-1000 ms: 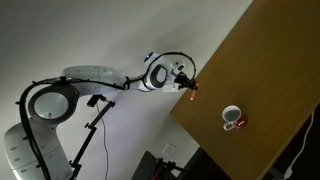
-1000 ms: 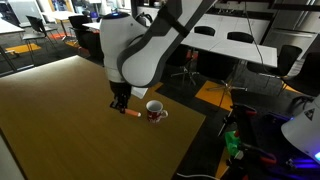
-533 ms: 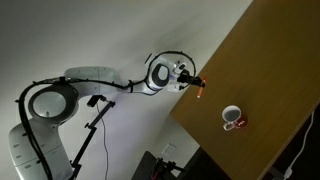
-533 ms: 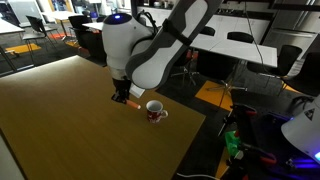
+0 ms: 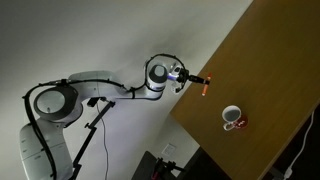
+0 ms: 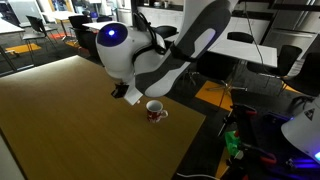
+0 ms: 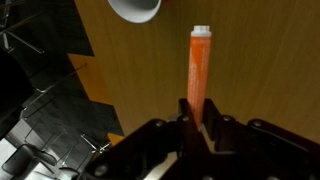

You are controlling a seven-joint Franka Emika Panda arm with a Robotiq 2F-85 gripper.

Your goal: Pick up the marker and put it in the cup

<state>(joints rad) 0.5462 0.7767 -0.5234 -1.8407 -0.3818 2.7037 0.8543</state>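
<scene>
The marker (image 7: 198, 65) is a short orange-red stick held between my jaws, pointing away from me over the brown table; it also shows in an exterior view (image 5: 204, 88). My gripper (image 7: 196, 122) is shut on its near end and holds it above the table (image 5: 265, 90). The cup (image 5: 232, 118), a white mug with a dark inside and reddish marks, stands on the table a little past the marker. In the wrist view the cup (image 7: 135, 9) is at the top edge, left of the marker's tip. In an exterior view (image 6: 154, 110) the arm hides the marker.
The table edge (image 7: 95, 70) runs close on the left of the wrist view, with floor below. Office tables and chairs (image 6: 250, 45) stand behind. A tripod stand (image 5: 95, 125) is by the robot base.
My gripper has risen with the marker in it and moved nearer the cup. The arm has turned my gripper. The cup has not moved.
</scene>
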